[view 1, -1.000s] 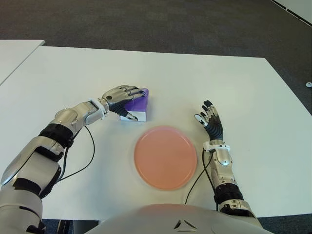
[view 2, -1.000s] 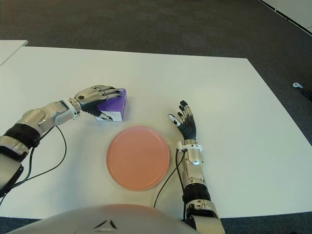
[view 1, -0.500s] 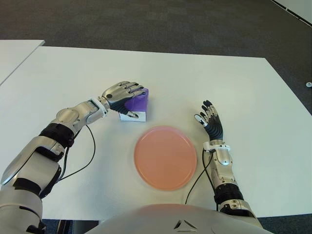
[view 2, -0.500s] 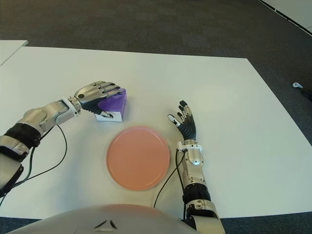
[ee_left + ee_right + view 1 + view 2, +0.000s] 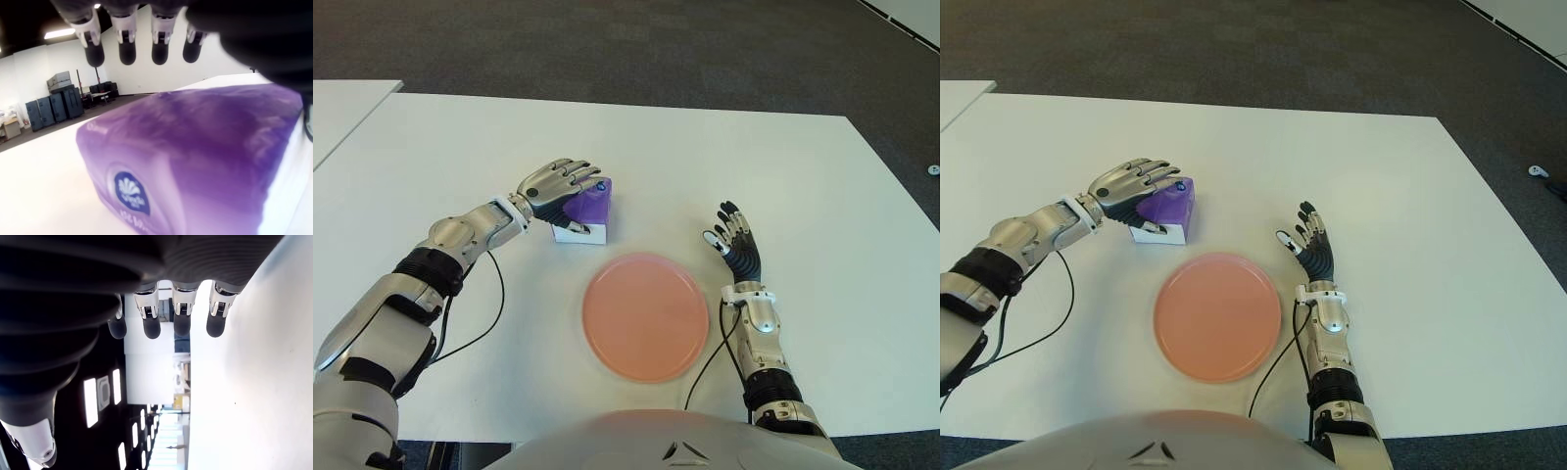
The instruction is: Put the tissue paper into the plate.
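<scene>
Silver-grey jointed arms, black cables; left hand (image 5: 551, 183) metallic, black-tipped fingers (image 5: 127, 51).

tissue pack (image 5: 589, 208) partly hidden under left hand (image 5: 554, 182); contact unclear

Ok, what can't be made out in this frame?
- Eye views: the left hand covers the tissue pack, hiding any thumb contact.
- Left wrist view: the pack's lower part is cut off by the edge; its logo text is too small.
- Plate: nothing hidden.
</scene>
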`<control>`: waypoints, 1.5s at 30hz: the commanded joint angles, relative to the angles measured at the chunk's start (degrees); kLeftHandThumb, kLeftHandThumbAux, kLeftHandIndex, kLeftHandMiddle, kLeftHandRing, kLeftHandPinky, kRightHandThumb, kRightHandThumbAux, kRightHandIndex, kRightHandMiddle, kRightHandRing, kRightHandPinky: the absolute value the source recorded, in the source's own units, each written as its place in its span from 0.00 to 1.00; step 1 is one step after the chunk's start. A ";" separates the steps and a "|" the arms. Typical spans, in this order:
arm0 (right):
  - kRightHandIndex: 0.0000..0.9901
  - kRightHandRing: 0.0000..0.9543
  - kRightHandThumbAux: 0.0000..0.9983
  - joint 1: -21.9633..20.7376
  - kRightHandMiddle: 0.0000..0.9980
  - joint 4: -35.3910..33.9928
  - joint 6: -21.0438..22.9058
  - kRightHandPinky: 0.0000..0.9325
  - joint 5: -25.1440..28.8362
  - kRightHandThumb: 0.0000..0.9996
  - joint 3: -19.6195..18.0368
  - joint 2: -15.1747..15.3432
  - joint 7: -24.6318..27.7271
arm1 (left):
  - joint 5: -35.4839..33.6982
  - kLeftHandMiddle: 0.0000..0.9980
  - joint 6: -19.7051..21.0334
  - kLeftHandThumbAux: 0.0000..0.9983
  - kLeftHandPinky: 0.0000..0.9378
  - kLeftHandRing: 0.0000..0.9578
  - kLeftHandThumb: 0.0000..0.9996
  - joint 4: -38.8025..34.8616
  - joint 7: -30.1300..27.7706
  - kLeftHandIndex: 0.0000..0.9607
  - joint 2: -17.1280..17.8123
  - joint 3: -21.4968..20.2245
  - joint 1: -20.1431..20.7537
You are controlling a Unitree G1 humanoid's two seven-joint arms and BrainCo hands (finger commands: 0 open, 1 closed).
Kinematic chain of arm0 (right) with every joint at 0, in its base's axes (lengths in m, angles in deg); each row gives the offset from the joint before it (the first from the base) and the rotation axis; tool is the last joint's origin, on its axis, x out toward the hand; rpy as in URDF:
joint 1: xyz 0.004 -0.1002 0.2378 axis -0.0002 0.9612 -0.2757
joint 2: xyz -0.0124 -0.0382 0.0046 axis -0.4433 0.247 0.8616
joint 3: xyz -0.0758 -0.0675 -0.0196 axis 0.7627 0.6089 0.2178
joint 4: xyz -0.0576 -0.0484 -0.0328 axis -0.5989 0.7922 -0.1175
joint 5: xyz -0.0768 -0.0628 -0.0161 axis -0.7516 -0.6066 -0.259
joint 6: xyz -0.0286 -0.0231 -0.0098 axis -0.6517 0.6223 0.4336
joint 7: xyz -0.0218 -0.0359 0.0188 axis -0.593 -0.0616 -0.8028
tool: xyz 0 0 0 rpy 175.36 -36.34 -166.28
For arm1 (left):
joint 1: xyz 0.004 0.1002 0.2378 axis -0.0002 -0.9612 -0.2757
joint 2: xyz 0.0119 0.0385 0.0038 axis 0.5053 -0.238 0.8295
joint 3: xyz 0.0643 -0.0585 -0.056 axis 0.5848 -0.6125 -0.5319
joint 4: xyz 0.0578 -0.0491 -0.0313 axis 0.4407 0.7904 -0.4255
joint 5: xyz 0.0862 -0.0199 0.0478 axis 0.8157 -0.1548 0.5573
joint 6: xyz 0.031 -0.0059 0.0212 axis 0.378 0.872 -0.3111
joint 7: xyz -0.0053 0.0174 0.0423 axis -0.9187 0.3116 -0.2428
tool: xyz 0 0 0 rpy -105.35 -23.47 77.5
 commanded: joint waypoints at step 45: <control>0.00 0.00 0.65 10.01 0.00 3.77 5.34 0.00 -0.11 0.00 1.28 -1.76 0.79 | 2.76 0.00 -0.19 0.34 0.00 0.00 0.00 9.74 1.37 0.00 -2.16 8.04 4.55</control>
